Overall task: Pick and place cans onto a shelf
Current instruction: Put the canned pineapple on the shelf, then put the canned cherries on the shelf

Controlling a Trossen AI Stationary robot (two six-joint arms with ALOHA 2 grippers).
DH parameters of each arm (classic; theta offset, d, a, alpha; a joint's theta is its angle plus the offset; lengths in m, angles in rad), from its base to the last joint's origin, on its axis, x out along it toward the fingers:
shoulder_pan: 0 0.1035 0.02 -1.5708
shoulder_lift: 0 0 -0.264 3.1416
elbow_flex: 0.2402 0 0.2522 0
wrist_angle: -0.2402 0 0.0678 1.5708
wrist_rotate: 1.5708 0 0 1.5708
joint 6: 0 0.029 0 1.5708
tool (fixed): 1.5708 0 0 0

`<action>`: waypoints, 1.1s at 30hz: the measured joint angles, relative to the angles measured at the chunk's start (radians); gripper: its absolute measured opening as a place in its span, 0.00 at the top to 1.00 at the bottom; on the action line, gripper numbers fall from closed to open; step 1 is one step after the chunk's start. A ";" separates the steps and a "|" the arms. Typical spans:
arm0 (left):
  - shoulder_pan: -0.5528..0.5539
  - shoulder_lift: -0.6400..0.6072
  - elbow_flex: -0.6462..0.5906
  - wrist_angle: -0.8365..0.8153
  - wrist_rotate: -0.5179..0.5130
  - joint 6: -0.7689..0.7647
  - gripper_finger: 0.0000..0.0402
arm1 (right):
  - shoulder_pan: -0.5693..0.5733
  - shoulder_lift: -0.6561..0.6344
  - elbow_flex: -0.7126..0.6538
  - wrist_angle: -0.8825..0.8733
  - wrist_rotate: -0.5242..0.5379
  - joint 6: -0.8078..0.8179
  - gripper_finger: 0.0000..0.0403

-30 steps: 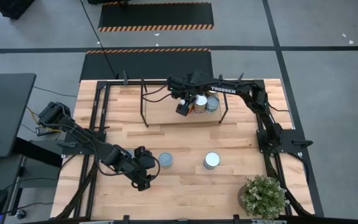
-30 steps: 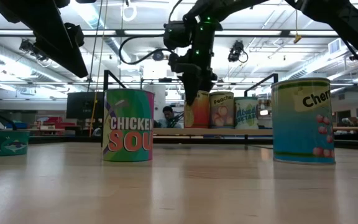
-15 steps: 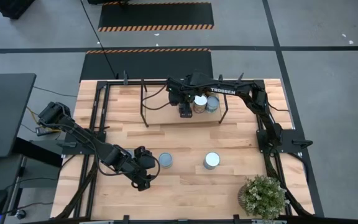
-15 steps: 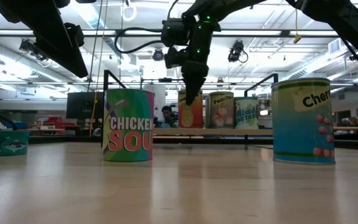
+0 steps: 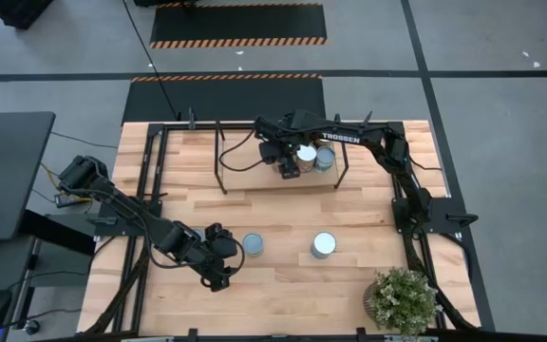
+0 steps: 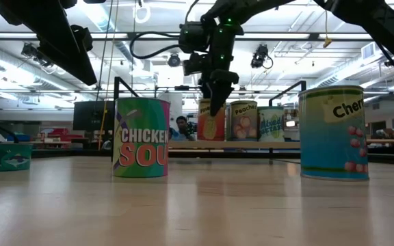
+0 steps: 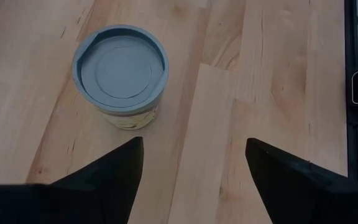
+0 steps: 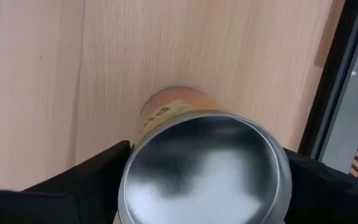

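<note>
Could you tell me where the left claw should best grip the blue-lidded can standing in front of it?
Grip the blue-lidded can across its round side wall just under the lid, coming straight down. It stands upright with bare tabletop around it, and the left claw is already open.

- Worktop [image 5: 283, 294]: pale butcher-block wood in light and tan strips, edged by black framing.
- Shelf [image 5: 254, 180]: light wood board, thin black rod frame.
- Soup can [image 6: 141, 137]: green, pink and yellow label with white lettering; blue-grey lid [image 7: 120, 67] with a cream side.
- Cherry can [image 6: 332, 133]: teal label, dark lettering, pink fruit.
- Flat tin [image 6: 4, 156], far left: teal with white letters.
- Held can [image 8: 204, 168]: bright silver top, orange-tan label.
- Shelf cans: peach-pink [image 6: 243, 121] and blue-white [image 6: 271, 124] labels.
- Arms and right tool [image 6: 214, 102]: black.
- Plant [image 5: 403, 299]: green-grey foliage.
- Floor mats [image 5: 238, 25]: black, with orange-black striped edges.
</note>
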 joint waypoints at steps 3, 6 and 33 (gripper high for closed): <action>0.000 0.000 0.000 0.000 0.000 0.000 0.28 | 0.000 0.000 0.013 -0.036 -0.003 0.008 0.10; 0.000 0.000 0.000 0.000 0.000 0.000 0.28 | 0.000 -0.001 0.028 -0.047 -0.020 0.028 0.06; -0.003 0.000 0.000 -0.003 0.000 -0.002 0.28 | 0.076 -0.018 0.137 -0.192 0.175 0.056 0.01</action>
